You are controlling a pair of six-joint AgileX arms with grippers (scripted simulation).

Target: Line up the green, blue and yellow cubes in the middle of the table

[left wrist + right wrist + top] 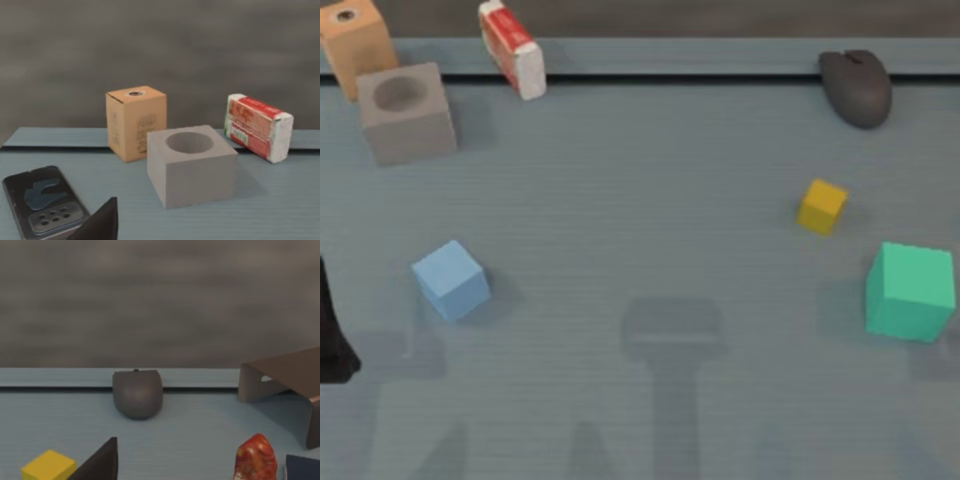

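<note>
left arm [334, 335] only pokes in at the top view's left edge, low; its gripper isn't visible there, and the left wrist view shows just one dark finger [100, 222] at the frame edge, so can't tell if it's spread or pressed together. right arm is out of the top view entirely; right wrist view also gives only one dark finger [100, 462], state can't be told either

from the left arm outward: blue cube [450, 279] is the closest thing, just right of the arm, sitting flat on the table [640, 230], turned a bit off square. further up on that left side: grey block with round hole [407, 112], the tan wooden block [354, 42] just behind it at the corner, and a red-and-white pack [512, 48] lying across the dark line along the far edge. left wrist view has a dark phone-like slab [44, 202] lying flat beside the finger

right side of the table: yellow cube [821, 206] and green cube [911, 291] near each other but not touching, green one almost at the right edge. grey mouse [857, 87] at the far edge beyond the yellow cube. right wrist view shows the yellow cube close beside the finger, a brown stand [285, 385] and a red lumpy object [256, 460]

all three cubes well apart from the blue one, table middle holds none of them
</note>
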